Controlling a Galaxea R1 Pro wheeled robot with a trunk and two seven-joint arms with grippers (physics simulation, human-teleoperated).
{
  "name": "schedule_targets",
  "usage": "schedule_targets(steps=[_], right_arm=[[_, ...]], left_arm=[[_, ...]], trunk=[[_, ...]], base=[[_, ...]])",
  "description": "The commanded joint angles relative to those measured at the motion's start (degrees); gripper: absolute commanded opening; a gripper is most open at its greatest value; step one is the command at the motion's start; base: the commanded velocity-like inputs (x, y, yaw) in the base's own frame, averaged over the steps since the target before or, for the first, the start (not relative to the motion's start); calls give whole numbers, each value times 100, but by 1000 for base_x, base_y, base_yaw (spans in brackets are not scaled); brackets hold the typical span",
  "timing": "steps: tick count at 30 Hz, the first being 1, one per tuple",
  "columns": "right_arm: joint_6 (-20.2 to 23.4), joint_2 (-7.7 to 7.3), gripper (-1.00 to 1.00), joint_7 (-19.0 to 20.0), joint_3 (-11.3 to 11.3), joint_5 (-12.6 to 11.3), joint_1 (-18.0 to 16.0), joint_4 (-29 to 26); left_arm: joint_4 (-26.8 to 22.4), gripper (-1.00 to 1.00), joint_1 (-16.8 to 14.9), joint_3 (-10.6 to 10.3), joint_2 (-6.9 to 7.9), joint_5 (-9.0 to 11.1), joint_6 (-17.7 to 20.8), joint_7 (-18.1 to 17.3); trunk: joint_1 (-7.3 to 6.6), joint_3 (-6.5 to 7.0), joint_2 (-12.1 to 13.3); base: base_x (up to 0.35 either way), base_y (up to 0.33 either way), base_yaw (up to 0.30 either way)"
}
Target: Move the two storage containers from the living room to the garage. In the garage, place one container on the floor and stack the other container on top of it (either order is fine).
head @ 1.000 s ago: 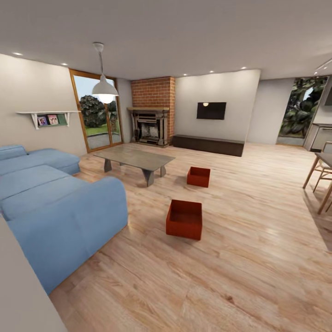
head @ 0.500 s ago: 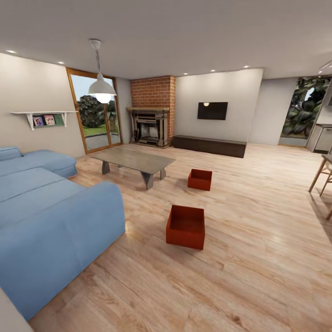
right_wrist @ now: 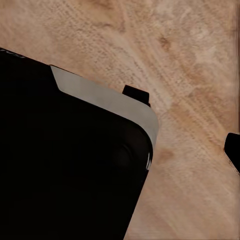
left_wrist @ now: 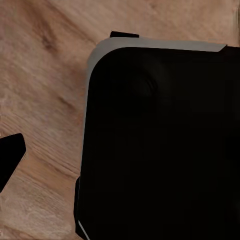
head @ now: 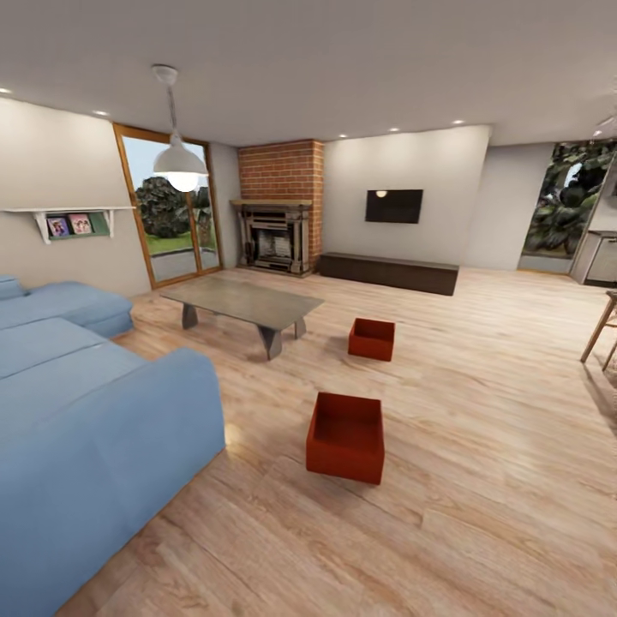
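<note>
Head view: the living room has light wood-plank flooring (head: 480, 446) with visible grain. 2 red-orange storage containers sit on it, both lidless rectangular boxes with thin straight walls and plain faces. The nearer container (head: 346, 437) lies in front of the low grey table (head: 242, 302), apart from it; the farther container (head: 372, 338) sits just beside the table's end. Behind the table stand a brick fireplace (head: 278, 206) and a long dark-brown cabinet (head: 390, 272). A blue fabric sofa (head: 81, 403) lies beside the table.

Left wrist view: a dark rounded robot part (left_wrist: 160, 145) over wood planks; I cannot tell the state of the fingers.

Right wrist view: a similar dark part (right_wrist: 70, 160) over planks; the state of the fingers cannot be told.
</note>
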Motion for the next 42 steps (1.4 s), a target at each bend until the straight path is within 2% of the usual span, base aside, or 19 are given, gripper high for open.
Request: schedule_targets(steps=[1,15,42], right_arm=[[-31,2,100,33,36,-68,-7,15],[-27,3,100,33,36,-79,-7,15],[-32,-28,100,33,36,-64,-7,15]], left_arm=[[0,100,-1,1,0,48,-13,0],[0,100,-1,1,0,48,-13,0],[0,100,-1,1,0,48,-13,0]], trunk=[[3,-6,-3],[3,-6,-3],[3,-6,-3]], base=[[323,0,-188],[323,0,-223],[323,0,-6]])
